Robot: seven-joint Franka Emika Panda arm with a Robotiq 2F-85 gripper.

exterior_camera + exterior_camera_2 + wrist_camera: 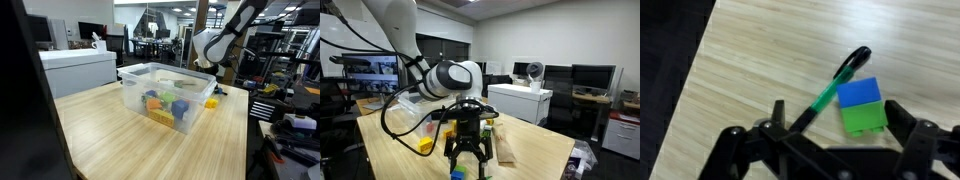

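Observation:
In the wrist view a block (860,105) with a blue top half and a green bottom half lies on the pale wooden table (750,70). A green pen with a black cap (835,85) lies slanted just left of it, touching its corner. My gripper (840,120) is open and hovers over them. The block sits between the black fingers (902,122), nearer the right-hand one, and neither finger touches it. In an exterior view the gripper (466,162) points down at a slant close to the table, with the block (458,174) at its tips.
A clear plastic bin (135,78) holding several coloured blocks stands mid-table, and the white arm (212,45) is behind it. A yellow block (425,146) and a brown object (505,148) lie near the gripper. The table edge (690,60) runs along the left of the wrist view.

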